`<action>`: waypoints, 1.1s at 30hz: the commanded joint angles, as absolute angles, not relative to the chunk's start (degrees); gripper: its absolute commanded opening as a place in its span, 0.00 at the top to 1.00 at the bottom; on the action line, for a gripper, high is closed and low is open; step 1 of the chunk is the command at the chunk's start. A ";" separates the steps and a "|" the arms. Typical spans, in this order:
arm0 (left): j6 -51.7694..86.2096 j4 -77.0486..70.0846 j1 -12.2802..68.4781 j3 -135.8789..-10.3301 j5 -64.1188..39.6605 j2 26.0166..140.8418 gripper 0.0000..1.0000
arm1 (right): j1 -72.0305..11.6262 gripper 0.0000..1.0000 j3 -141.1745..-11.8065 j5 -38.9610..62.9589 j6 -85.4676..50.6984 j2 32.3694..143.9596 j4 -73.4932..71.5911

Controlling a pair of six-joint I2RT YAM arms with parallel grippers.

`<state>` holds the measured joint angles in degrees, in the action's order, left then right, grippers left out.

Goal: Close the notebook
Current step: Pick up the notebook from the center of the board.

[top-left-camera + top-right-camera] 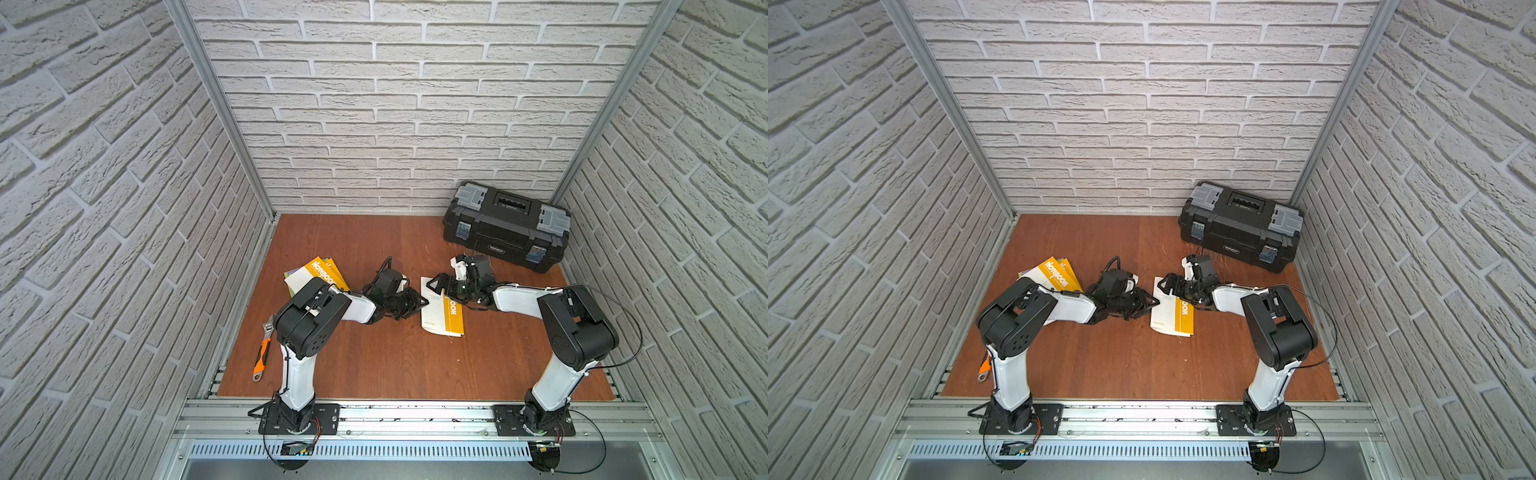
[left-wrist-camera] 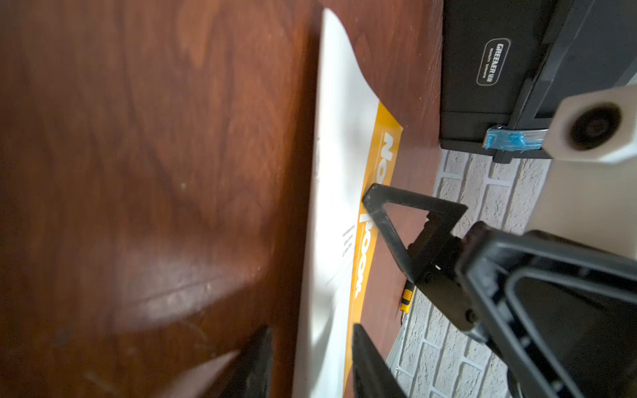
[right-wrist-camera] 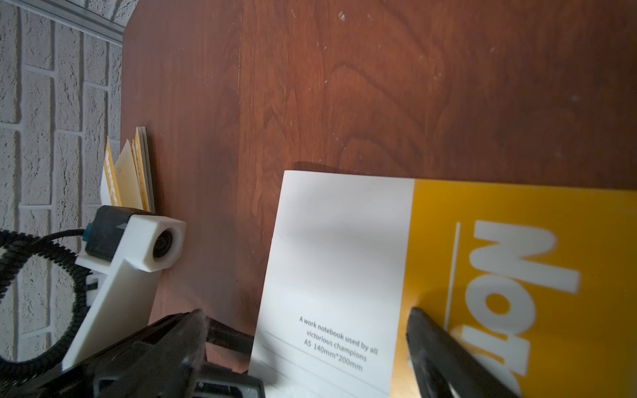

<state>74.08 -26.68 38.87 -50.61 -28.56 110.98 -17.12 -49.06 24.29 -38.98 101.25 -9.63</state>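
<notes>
Brown wood table [image 1: 374,365] inside white brick-pattern walls. Both arms are bolted to the near rail and bent in toward the middle.

The toolbox [image 1: 505,228] [image 1: 1239,226] is black with grey latches. It sits upright in the far right corner, well apart from the arms' bases.

The notebook [image 1: 436,316] [image 1: 1169,316] lies mid-table, a bit right of centre and nearer than the toolbox. It is cover side up – a white panel on the left and a yellow band with white lettering on the right. The long side runs near to far. In both top views the near corner shows a second layer slightly offset. Cannot tell if the cover is fully flat.

A stack [image 1: 322,272] [image 1: 1054,272] of similar yellow notebooks sits far left, fanned out and partly behind the left arm. It is well apart from the task notebook.

The wrench [image 1: 262,353] has an orange handle and lies by the left edge. In a top view [image 1: 984,370] it is mostly hidden by the left arm.

The left gripper [image 1: 420,302] [image 2: 310,330] is at the notebook's left edge. Its jaws are apart – one finger is over bare table and the other just over the white panel's left edge.

The right gripper [image 1: 438,286] [image 3: 306,312] is over the notebook's far end, jaws spread wide. One finger [image 2: 372,198] touches the yellow band; the other is over the white panel near the left edge, beside the left gripper.
</notes>
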 commanded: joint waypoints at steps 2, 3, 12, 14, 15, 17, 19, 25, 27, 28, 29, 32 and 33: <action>74.79 -29.84 39.39 -52.37 -29.66 112.36 0.69 | -17.40 0.09 -47.82 24.78 -38.69 101.69 -9.05; 74.84 -29.97 39.51 -52.60 -29.83 112.70 0.73 | -17.40 0.09 -47.86 24.79 -38.68 101.56 -9.05; 73.54 -28.65 40.26 -54.57 -31.20 113.95 0.86 | -17.40 0.09 -48.77 24.44 -37.49 98.99 -6.47; 72.66 -27.70 40.25 -54.82 -31.31 113.61 0.88 | -17.40 0.09 -49.49 24.19 -36.57 96.95 -4.25; 72.15 -27.09 40.25 -54.84 -31.37 113.46 0.88 | -17.40 0.09 -50.19 24.09 -35.96 95.61 -2.58; 71.44 -27.06 40.26 -54.98 -32.04 113.23 0.90 | -17.41 0.09 -51.68 23.99 -34.89 92.85 0.55; 70.90 -28.29 40.25 -54.95 -33.02 112.96 0.91 | -17.39 0.09 -52.90 24.05 -34.60 89.29 2.50; 69.11 -31.14 39.90 -57.14 -35.94 112.59 0.93 | -17.40 0.08 -57.07 21.91 -32.00 78.83 11.62; 67.55 -29.36 39.11 -57.90 -35.96 111.25 0.93 | -17.37 0.08 -57.57 21.62 -31.65 75.90 13.42; 66.22 -27.75 38.58 -58.25 -35.79 110.19 0.93 | -17.45 0.08 -57.56 21.88 -31.75 74.56 13.73; 64.97 -26.24 38.06 -58.52 -35.66 109.05 0.93 | -17.40 0.08 -57.57 22.02 -31.79 73.56 14.01; 60.54 -20.25 35.59 -59.18 -34.73 104.28 0.93 | -17.40 0.08 -56.86 21.71 -31.47 71.55 15.35; 59.26 -18.18 34.53 -59.49 -34.63 102.61 0.93 | -17.40 0.08 -56.28 21.71 -31.46 71.18 15.52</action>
<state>64.60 -21.98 37.12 -57.32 -34.54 108.29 -17.12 -57.32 22.50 -32.73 71.75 12.43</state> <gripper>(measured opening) 0.069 0.924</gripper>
